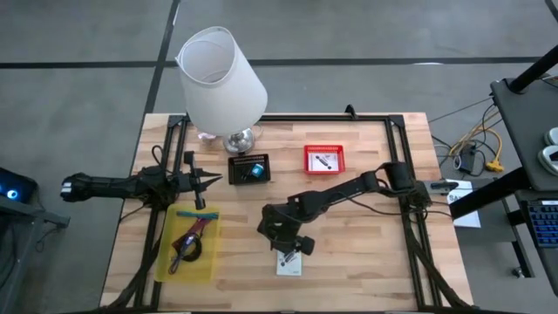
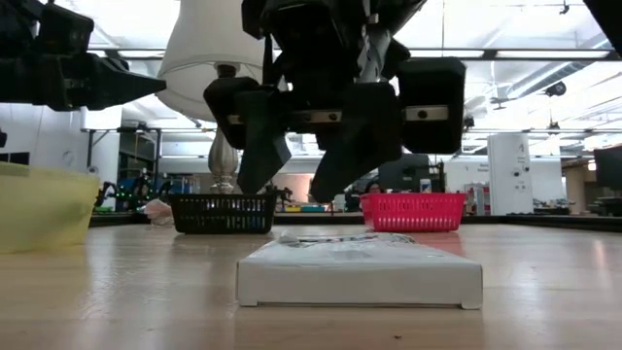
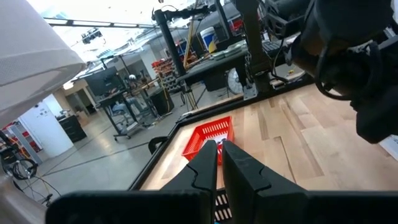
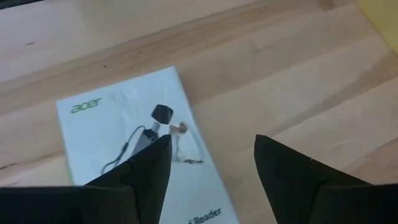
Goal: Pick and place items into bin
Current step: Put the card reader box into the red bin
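A white packet (image 1: 290, 262) printed with a small cable lies flat on the table near its near edge; it also shows in the right wrist view (image 4: 124, 137) and the low view (image 2: 360, 270). My right gripper (image 1: 290, 247) (image 4: 211, 158) (image 2: 287, 194) hangs open just above the packet, clear of it. A yellow bin (image 1: 207, 262) at the left holds a teal pen (image 1: 193, 213), a maroon strap (image 1: 193, 233) and a black coiled cable (image 1: 185, 255). My left gripper (image 1: 214, 180) (image 3: 219, 158) is shut and empty, held level above the bin's far end.
A big white lamp (image 1: 222, 74) stands at the far left of the table. A black basket (image 1: 249, 168) with a teal object and a red basket (image 1: 323, 160) with a small dark piece sit mid-table. A black frame (image 1: 405, 174) borders the wood.
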### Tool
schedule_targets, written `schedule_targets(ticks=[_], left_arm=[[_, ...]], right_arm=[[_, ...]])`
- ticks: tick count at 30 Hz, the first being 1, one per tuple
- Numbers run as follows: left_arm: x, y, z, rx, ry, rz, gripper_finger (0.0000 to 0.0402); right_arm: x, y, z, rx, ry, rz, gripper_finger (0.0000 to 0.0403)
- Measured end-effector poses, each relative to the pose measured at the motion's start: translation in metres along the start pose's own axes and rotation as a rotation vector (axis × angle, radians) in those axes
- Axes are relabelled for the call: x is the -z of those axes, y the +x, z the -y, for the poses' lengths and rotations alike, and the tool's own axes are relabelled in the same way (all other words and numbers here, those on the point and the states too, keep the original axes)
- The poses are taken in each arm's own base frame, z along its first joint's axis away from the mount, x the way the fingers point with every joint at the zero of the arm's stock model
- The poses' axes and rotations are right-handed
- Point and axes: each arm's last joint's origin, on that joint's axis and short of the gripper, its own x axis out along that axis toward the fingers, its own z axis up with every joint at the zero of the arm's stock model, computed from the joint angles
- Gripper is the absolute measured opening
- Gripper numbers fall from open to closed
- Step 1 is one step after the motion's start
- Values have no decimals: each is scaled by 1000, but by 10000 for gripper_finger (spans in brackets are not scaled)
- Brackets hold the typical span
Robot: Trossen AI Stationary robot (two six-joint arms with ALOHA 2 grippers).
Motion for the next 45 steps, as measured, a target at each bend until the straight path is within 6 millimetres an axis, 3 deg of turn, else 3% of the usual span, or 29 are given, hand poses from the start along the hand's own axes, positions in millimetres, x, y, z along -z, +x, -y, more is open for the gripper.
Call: schedule_targets(ticks=[14,22,39,45], left_arm=[[0,0,0,2,1,-4,8],[0,0,0,2,1,-5,8],[0,0,0,3,1,-5,8],[0,0,0,3,1,-5,8]], right_arm=[[11,14,3,-21,10,18,215],[30,27,7,-91,80,61,214],[51,15,0,-201,265,-76,214],[54,14,-3,-220,286,-105,178]])
